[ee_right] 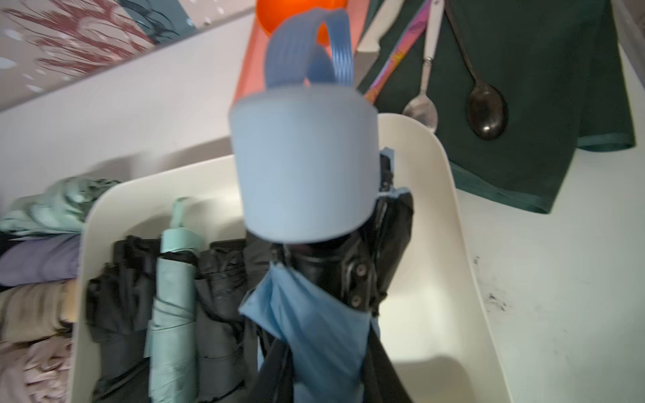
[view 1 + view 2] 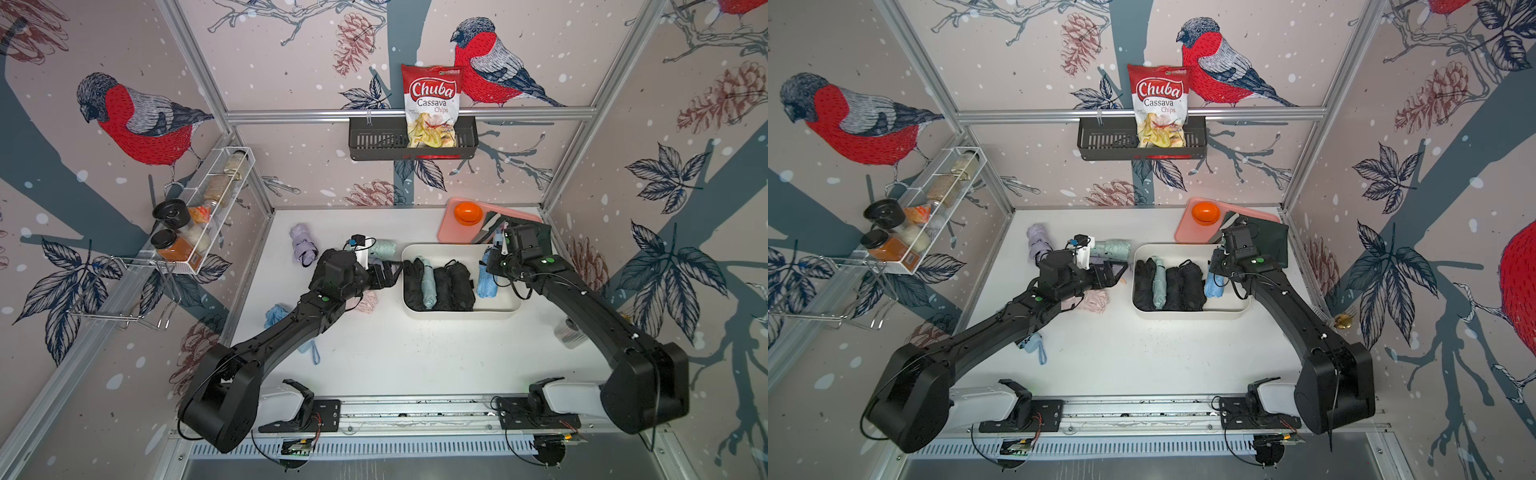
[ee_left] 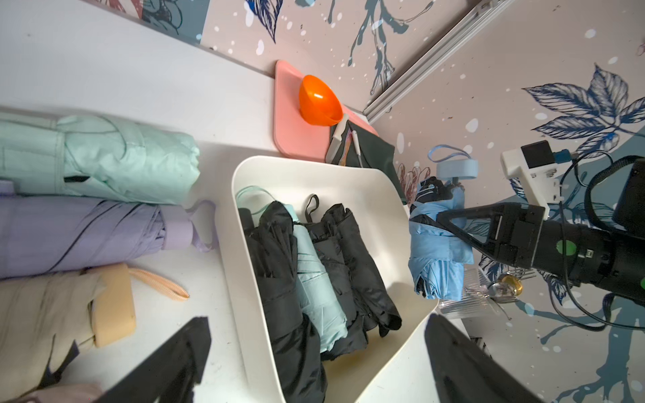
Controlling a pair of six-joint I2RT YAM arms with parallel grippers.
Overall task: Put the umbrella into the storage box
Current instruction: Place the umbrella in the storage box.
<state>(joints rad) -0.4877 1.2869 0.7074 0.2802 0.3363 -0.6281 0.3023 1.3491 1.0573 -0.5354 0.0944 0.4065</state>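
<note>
The cream-white storage box (image 2: 457, 315) (image 2: 1192, 315) sits mid-table and holds black umbrellas (image 2: 453, 284) and a mint one (image 2: 428, 282). My right gripper (image 2: 487, 266) (image 1: 314, 349) is shut on a folded light blue umbrella (image 2: 484, 282) (image 2: 1213, 286) (image 1: 303, 167). It hangs over the box's right end, handle toward the back wall. My left gripper (image 2: 386, 272) (image 3: 317, 349) stands open just left of the box, nothing between its fingers (image 3: 174, 359). The left wrist view shows the blue umbrella (image 3: 436, 244) clamped above the box rim (image 3: 241, 216).
Lilac (image 2: 303, 245), mint (image 2: 382, 248), pink (image 2: 368, 301) and blue (image 2: 276, 313) umbrellas lie around the left arm. Behind the box is a pink tray (image 2: 451, 228) with an orange bowl (image 2: 467, 212), beside a green cloth with cutlery (image 1: 523, 104). A clear cup (image 2: 569, 332) stands right.
</note>
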